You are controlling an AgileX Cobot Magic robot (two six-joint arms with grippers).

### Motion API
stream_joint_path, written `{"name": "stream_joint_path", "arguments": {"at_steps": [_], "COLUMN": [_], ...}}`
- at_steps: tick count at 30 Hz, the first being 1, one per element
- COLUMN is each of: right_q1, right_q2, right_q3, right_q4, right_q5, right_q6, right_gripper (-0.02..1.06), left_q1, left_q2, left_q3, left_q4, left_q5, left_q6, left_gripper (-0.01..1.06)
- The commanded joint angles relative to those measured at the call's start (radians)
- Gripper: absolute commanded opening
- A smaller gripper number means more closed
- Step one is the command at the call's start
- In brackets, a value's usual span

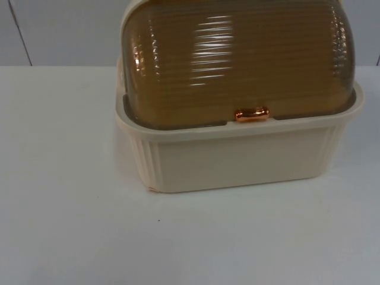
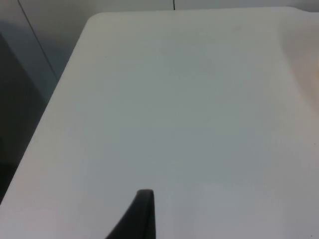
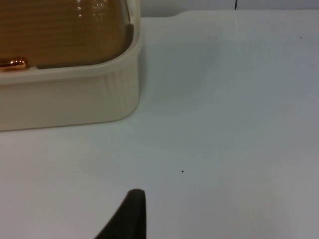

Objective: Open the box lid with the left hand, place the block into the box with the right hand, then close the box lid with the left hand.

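A cream ribbed box [image 1: 237, 157] stands on the white table at the back centre. Its amber see-through ribbed lid [image 1: 237, 59] is down and shut, with a copper handle [image 1: 252, 114] at its front rim. My right gripper [image 3: 129, 216] hovers over bare table in front of and to the right of the box [image 3: 70, 99], apart from it, with the lid [image 3: 60, 30] and handle [image 3: 12, 63] ahead. My left gripper [image 2: 142, 219] hangs over bare table near the table's left side, away from the box.
The white table top [image 1: 71, 225] spreads in front of the box and on both sides. The grey partition wall [image 1: 59, 29] rises behind it. The table's left edge [image 2: 55, 99] and rounded far corner drop off beside my left gripper.
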Motion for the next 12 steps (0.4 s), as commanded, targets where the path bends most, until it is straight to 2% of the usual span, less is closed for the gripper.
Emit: {"name": "stream_joint_path", "arguments": {"at_steps": [1, 8, 12], "right_q1": [0.001, 0.001, 0.001], "right_q2": [-0.004, -0.004, -0.004], "right_q3": [0.003, 0.003, 0.003], "right_q4": [0.001, 0.001, 0.001], "right_q5": [-0.012, -0.012, -0.01], "right_q6": [-0.003, -0.003, -0.003], "right_gripper": [1.01, 1.01, 1.01], "left_q1": [0.003, 0.003, 0.001], "left_q2": [-0.005, -0.005, -0.005], "left_q3": [0.003, 0.003, 0.003], "left_q4": [0.01, 0.006, -0.042], "left_q5": [-0.001, -0.002, -0.002], "left_q6": [0.0, 0.0, 0.0], "left_gripper": [1.05, 1.05, 1.05]}}
